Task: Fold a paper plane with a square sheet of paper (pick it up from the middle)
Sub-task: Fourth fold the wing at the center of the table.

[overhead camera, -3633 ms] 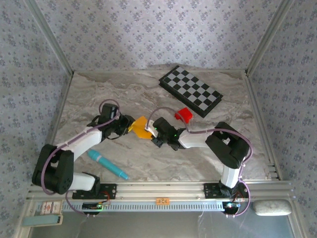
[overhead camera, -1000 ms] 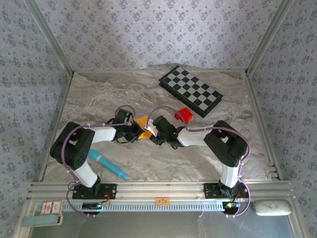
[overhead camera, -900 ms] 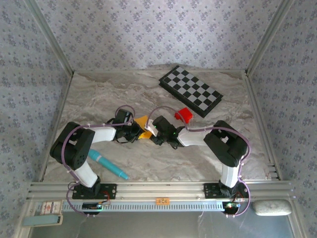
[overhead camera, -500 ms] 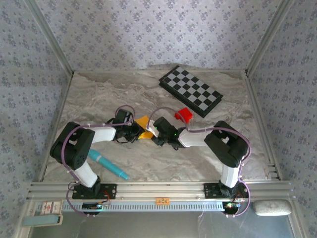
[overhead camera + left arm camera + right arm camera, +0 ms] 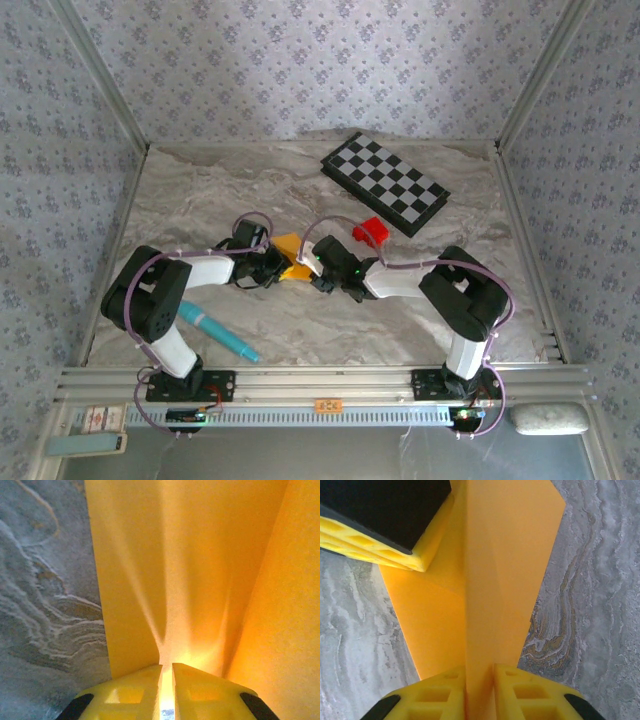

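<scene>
Top external view places the sheet of paper (image 5: 288, 250), already partly folded, near the middle of the tabletop (image 5: 190, 190), between the two grippers and near the red block (image 5: 371, 231). We find the left gripper (image 5: 268, 266) at its left side and the right gripper (image 5: 314, 264) at its right side.

From the left wrist view, we record the left gripper's fingers almost together, with a thin layer of the sheet running into the slit between them; we judge it clamped on the paper. From the right wrist view, the right gripper's fingers are closing on a raised ridge of the sheet, not yet pinching it.

Risks noted:
- The left gripper holds one thin sheet while the right closes on it from the opposite side. Any pull apart could tear it or drag it out of one pinch.
- If the right pinch sits off the crease line, the fold would set crooked and the wings would come out uneven.
- The two grippers work close together, so a small move inward could knock finger against finger.

Not established:
- How deep the paper sits between either gripper's fingers.
- Whether the sheet's lower edge rests on the tabletop or hangs clear.
- How many folds are made, since the arms cover much of the sheet from above.
</scene>
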Controlling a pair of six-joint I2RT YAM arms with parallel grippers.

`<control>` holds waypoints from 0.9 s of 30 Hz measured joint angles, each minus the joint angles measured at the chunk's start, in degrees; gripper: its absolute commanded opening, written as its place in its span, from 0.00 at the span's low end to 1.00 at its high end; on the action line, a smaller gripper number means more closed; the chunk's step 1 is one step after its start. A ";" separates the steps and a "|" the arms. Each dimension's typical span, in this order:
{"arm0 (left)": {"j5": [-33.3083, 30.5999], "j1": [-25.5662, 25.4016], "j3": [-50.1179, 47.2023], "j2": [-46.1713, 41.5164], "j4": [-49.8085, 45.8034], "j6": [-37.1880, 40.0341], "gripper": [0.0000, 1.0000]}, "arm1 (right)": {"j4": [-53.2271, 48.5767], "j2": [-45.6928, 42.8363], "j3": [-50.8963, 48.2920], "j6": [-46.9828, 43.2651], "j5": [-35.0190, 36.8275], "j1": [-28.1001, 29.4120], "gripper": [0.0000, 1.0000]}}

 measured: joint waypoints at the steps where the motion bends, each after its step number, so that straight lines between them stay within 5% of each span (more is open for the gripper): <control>1: 0.00 0.00 0.00 0.00 0.00 -0.02 0.14 | -0.02 0.00 0.00 -0.11 -0.02 0.04 0.16; 27: -1.40 0.00 0.33 -2.49 -5.77 1.84 0.18 | -2.16 0.46 0.96 3.08 -11.50 -2.91 0.05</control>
